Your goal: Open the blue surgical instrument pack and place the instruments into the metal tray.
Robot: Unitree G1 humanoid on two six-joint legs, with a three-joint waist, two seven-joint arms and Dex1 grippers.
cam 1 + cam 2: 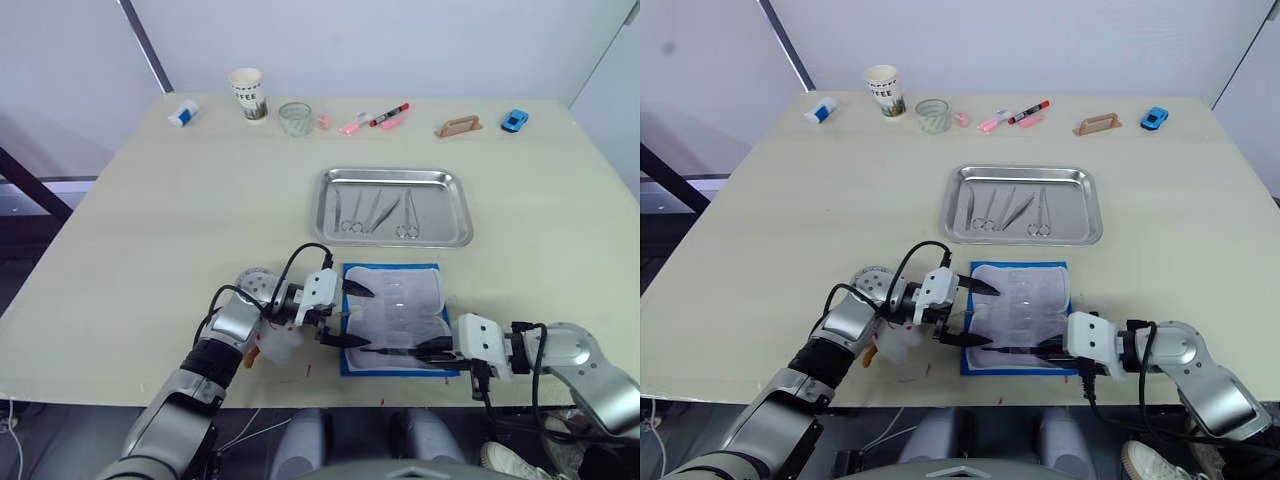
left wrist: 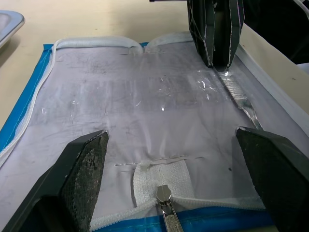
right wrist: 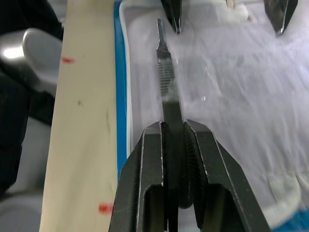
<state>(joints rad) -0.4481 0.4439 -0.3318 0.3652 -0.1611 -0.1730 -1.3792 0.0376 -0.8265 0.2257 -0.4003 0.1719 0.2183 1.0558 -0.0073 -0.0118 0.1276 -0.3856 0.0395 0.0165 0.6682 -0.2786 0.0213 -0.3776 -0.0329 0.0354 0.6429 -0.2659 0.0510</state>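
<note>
The right gripper (image 3: 177,145) has its two black fingers pressed tight on a slim silver metal tool with a ridged handle (image 3: 165,82). The tool sticks out straight ahead of the fingertips and lies low over the whitish see-through lining of the flat bright-blue fabric pack (image 1: 392,306). The pack lies open on the pale wooden table (image 1: 160,230), and its blue edge (image 3: 118,58) runs just beside the tool.

Across the lining from this gripper is the left gripper (image 1: 345,314). Its two black fingers are spread wide over the lining, with nothing gripped between them. A small metal zip pull (image 2: 164,193) on a white strip sits just in front of it, between its fingertips. The tip of the silver tool reaches close to one of those fingers (image 3: 174,14).

Farther out, past both grippers, is the shiny steel tray with rounded corners (image 1: 455,188). Several thin silver scissors and tweezers (image 1: 378,213) already lie inside it. The tray sits near the pack but does not touch it.
</note>
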